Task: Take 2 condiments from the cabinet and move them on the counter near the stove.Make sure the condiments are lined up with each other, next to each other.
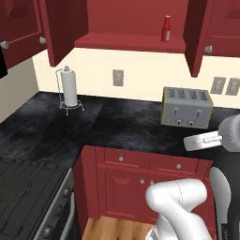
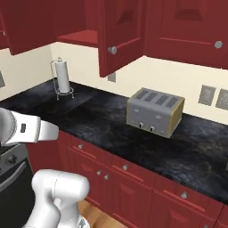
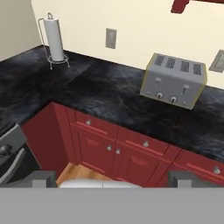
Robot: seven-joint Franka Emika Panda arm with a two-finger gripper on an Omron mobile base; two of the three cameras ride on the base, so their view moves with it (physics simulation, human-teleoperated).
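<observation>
Fingers (image 3: 111,178) apart above counter (image 3: 105,94)

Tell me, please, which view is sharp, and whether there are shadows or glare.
Left base view: red bottle slightly soft, cabinet shelf evenly lit. Right base view: toaster crisp, without glare. Hand view: counter shows faint shading, paper towel roll clear.

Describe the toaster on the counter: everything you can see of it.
The toaster is a boxy brushed-steel body with yellow end panels and four slots in a row along its top. Its front carries two levers and two small round knobs low down. It stands upright on the black counter near the cream wall, slightly angled, with nothing else touching it.
</observation>
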